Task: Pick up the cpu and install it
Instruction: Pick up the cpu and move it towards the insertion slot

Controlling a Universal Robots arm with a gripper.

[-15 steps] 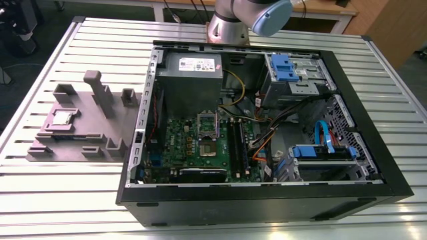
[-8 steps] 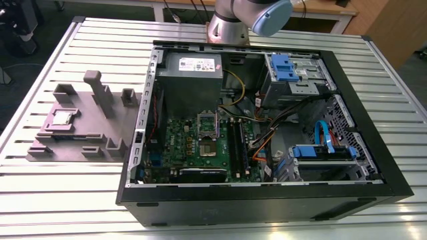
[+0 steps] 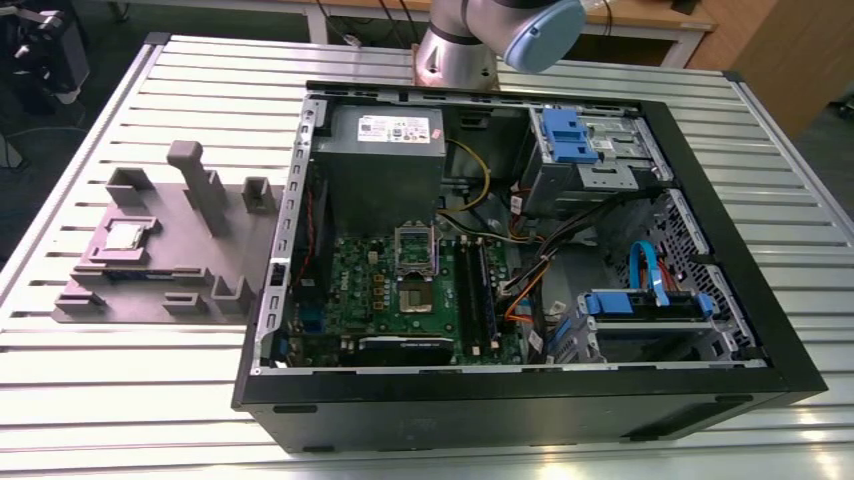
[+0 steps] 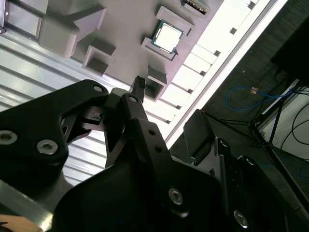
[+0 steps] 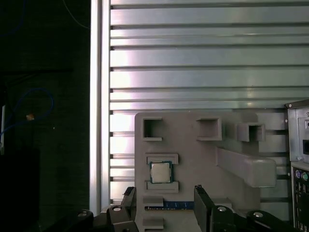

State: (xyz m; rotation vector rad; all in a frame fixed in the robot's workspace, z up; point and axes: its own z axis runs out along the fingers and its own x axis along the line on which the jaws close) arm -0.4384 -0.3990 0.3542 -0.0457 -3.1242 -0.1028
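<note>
Nearest, in both wrist views, the gripper (image 5: 164, 193): jaws part open, nothing between them, hanging above the grey tray (image 5: 193, 159) and touching none of it. Just beyond the fingertips, the cpu (image 5: 160, 172), seated flat in a shallow pocket of that tray, flanked on two opposite sides by low raised blocks, toward the tray's edge on the exterior view's left. Shiny metal top facing up at the gripper; square in outline, so no real long axis to speak of (edges squared to the blocks and to the tray's sides).

Likely hazards, judged from here: closing across the blocked sides and clamping plastic instead of chip; pinching off-centre on the thin edges and tipping or dropping it; losing track of its rotation, a square part giving little cue.

Farther off, across the slatted table (image 3: 134, 400), the open computer case (image 3: 534, 400), with the socket (image 3: 416, 296) on the motherboard looking unfilled, well apart from the chip.
</note>
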